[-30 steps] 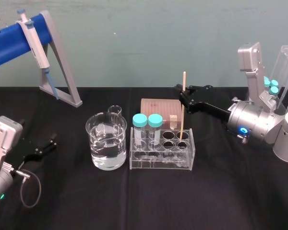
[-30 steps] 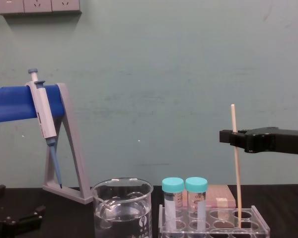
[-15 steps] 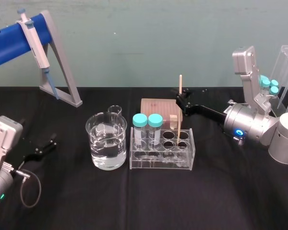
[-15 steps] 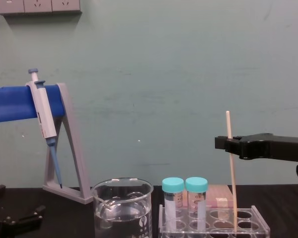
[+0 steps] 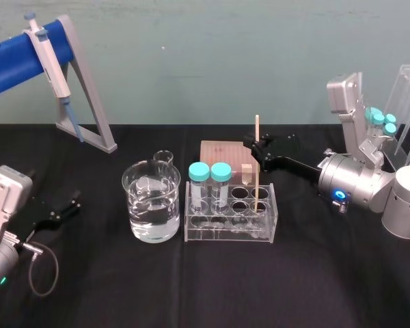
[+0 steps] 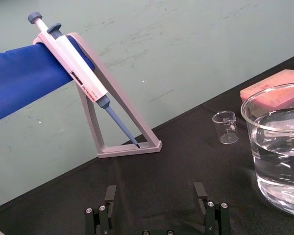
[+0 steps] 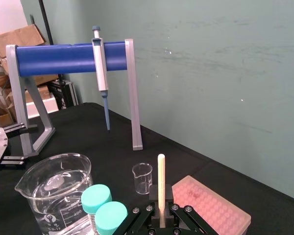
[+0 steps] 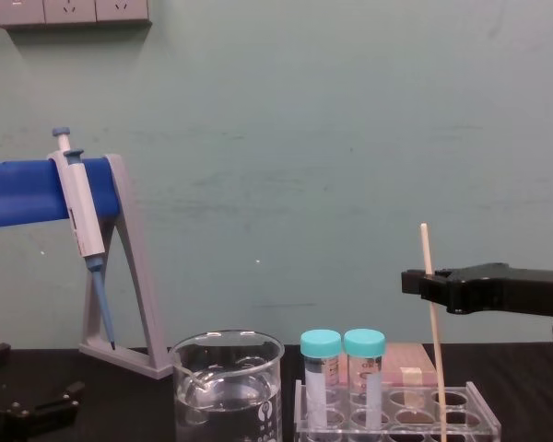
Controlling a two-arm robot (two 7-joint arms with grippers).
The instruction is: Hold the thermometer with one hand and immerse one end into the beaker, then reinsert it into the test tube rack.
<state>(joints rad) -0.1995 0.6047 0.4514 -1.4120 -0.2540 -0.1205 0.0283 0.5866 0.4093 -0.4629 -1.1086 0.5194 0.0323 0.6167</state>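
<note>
The thermometer [image 5: 258, 164], a thin cream rod, stands upright with its lower end inside a hole at the right end of the clear test tube rack [image 5: 270, 222]. My right gripper [image 5: 261, 149] reaches in from the right and is shut on the rod's upper part. The chest view shows the thermometer [image 8: 430, 322] going down into the test tube rack [image 8: 487, 419], clamped by the right gripper [image 8: 424, 284]. The water-filled beaker [image 5: 151, 201] stands left of the rack. My left gripper [image 6: 155, 196] rests open and empty at the table's left.
Two teal-capped tubes [image 5: 210, 179] stand in the rack's left holes. A pink tip box [image 5: 222, 154] lies behind the rack and a tiny glass beaker [image 5: 164, 158] behind the big one. At the far left, a grey stand [image 5: 89, 109] holds a pipette [image 5: 46, 58].
My right gripper has come down and shifted slightly left with the thermometer, sinking the rod deeper into the rack. The left arm has not moved.
</note>
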